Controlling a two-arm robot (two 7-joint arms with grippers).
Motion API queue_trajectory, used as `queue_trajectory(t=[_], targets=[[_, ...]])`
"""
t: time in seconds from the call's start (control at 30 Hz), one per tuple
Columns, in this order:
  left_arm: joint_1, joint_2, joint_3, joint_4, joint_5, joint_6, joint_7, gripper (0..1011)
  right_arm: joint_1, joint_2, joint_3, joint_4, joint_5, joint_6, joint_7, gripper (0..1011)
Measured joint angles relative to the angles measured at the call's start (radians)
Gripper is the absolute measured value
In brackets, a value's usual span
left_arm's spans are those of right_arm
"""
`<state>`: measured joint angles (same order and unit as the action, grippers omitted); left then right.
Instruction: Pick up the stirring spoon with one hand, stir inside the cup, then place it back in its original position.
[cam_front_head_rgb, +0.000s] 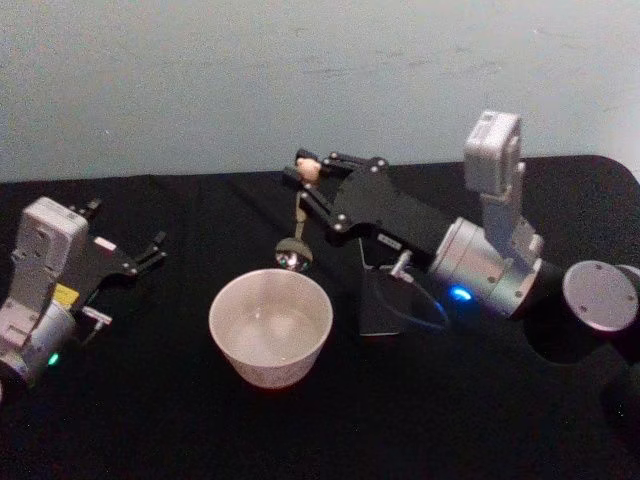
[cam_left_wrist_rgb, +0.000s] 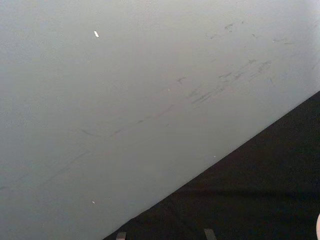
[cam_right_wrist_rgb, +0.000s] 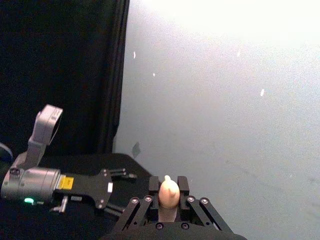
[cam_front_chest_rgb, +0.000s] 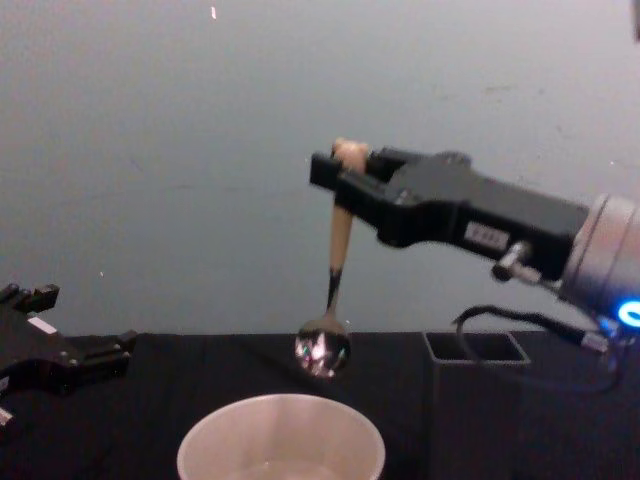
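My right gripper (cam_front_head_rgb: 305, 172) is shut on the top of the stirring spoon (cam_front_head_rgb: 299, 215), just under its small bear head (cam_right_wrist_rgb: 169, 191). The spoon (cam_front_chest_rgb: 338, 245) hangs nearly upright. Its shiny bowl (cam_front_chest_rgb: 322, 350) is a little above the far rim of the cream cup (cam_front_chest_rgb: 280, 440) and not inside it. The cup (cam_front_head_rgb: 270, 350) stands at the table's middle front. The dark square holder (cam_front_head_rgb: 385, 300) sits just right of the cup, under my right arm, and its open top (cam_front_chest_rgb: 478, 347) holds nothing. My left gripper (cam_front_head_rgb: 150, 250) rests open at the left.
A black cloth (cam_front_head_rgb: 150, 420) covers the table, and a pale wall (cam_front_head_rgb: 200, 80) rises close behind it. A thin cable (cam_front_chest_rgb: 500, 320) loops over the holder's top. My right arm's elbow joint (cam_front_head_rgb: 598, 295) sits at the right edge.
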<state>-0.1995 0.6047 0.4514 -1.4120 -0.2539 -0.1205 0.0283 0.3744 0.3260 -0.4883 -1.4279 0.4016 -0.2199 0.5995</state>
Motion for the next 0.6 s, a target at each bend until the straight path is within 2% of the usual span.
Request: queue_trajectory(t=[0.23, 0.6], targets=[[0.0, 0.0, 0.0, 0.0, 0.0, 0.0, 0.0, 1001, -0.024, 0.043, 0.034, -0.075, 0.02, -0.009, -0.004, 214], [0.0, 0.0, 0.0, 0.0, 0.0, 0.0, 0.0, 1001, -0.067, 0.1, 0.088, -0.124, 0.016, -0.012, -0.038, 214]])
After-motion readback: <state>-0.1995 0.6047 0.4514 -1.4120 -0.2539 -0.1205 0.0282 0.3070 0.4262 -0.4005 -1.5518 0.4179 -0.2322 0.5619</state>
